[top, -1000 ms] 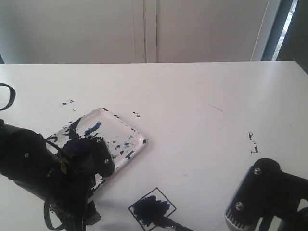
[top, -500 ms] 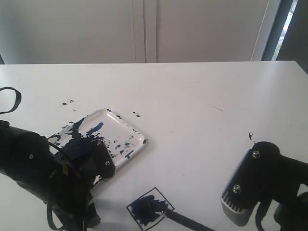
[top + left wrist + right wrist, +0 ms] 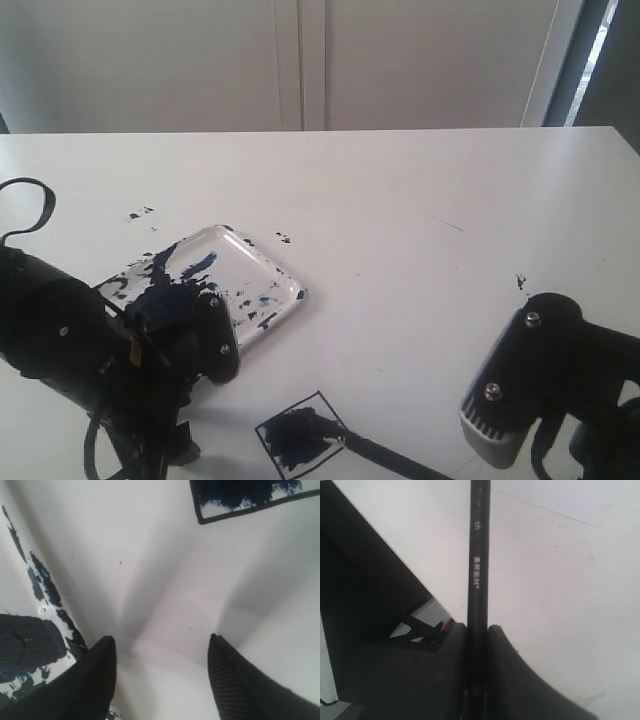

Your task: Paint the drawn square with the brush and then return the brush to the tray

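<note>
Table: one white top carrying everything.
Tray: one, clear and shallow, smeared with dark blue paint, on the left half of the table; the left arm covers its near corner in the exterior view.
Left gripper: released, jaws wide apart with nothing between them, over bare table between the tray's edge and the drawn square.
Right gripper: clenched around the brush handle, one finger pressed against each side.
Brush: one, not in the tray. Its long axis runs diagonally in the exterior view, the handle going off the lower edge towards the right arm, the bristle end pointing up-left onto the drawn square.
Drawn square: one, thin black outline, near the front edge, just in front of the tray, its inside mostly dark blue.
Paint specks: a few small clusters scattered on the table.
</note>
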Tool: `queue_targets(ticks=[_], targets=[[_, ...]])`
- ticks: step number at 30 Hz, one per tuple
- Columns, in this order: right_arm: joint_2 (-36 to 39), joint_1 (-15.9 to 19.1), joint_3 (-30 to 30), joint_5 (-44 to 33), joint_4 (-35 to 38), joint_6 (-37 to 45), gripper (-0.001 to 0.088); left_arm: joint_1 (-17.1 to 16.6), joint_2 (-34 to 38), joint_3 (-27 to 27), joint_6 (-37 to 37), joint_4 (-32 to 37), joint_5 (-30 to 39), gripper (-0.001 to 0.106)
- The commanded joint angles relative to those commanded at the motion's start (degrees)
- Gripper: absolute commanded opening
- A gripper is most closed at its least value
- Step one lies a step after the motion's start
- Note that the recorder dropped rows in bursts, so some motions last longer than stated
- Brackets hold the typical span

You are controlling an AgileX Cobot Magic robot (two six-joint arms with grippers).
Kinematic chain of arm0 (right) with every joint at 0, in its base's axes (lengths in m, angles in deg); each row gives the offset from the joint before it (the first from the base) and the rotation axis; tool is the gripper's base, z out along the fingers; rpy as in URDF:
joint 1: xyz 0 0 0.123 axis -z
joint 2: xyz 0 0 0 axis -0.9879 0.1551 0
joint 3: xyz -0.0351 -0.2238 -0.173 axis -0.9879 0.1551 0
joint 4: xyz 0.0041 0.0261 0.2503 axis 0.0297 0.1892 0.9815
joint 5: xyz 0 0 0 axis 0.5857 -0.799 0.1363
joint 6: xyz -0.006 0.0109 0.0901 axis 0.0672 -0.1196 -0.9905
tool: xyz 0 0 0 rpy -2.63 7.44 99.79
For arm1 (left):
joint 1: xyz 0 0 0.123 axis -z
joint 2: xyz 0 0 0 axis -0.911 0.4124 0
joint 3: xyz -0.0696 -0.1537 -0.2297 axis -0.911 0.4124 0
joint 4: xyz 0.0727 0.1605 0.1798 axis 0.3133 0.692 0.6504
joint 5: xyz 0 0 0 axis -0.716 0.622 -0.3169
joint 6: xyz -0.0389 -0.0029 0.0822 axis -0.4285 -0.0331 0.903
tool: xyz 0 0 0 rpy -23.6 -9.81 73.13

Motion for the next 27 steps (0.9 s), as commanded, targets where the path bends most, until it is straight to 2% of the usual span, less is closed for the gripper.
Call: queue_targets(ticks=[4, 17, 27], targets=[[0.14, 0.00, 0.12, 0.00, -0.13, -0.01, 0.0000, 0.00, 0.00, 0.00, 2.46, 0.00, -0.66, 0.059], [4.74, 0.00, 0.12, 5.01, -0.13, -0.35, 0.0000, 0.00, 0.00, 0.00, 2.07, -0.69, -1.40, 0.059], [7.69, 0.00, 0.12, 5.39, -0.90, -1.13, 0.0000, 0.00, 0.00, 0.00, 1.95, -0.69, -1.14, 0.059]])
